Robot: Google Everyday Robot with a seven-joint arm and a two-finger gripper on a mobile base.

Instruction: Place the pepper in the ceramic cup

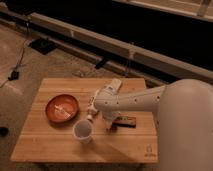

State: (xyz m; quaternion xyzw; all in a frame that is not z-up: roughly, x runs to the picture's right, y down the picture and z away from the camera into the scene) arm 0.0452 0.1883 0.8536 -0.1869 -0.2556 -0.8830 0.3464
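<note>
A wooden table (45,145) fills the lower half of the camera view, and the robot's bulky white body (187,130) crowds in from 3 o'clock. Its white arm (132,102) reaches leftward across the tabletop to about the middle, then bends down toward the wood. The gripper (108,124) hangs at the end of that bend, low over the table, at roughly 2 o'clock from the ceramic cup (83,131) and near it without touching. Whether the gripper is spread, closed or clamped on something I cannot tell, as its tip shows only as a dark shape against the wood.

The ceramic cup stands upright near the front edge, at about 7 o'clock from the table's centre, its pale mouth facing up. What lies inside cannot be made out. The pepper cannot be picked out with any certainty: there is a small dark shape right at the gripper's tip, but I cannot tell whether that is it.

A red-orange bowl (48,105) sits at 10 o'clock from the cup, apart from it, with something pale inside. A white tube-shaped bottle (91,106) lies at 12 o'clock from the cup, between the bowl and the arm, just beside the arm's bend. A dark brown block (126,120) lies flat at 3 o'clock from the gripper, just beside it and partly under the arm.

Beyond the table, at 12 o'clock, a pale ledge (100,42) runs slantwise across the dark floor, and cables (20,60) trail off at 10 o'clock
</note>
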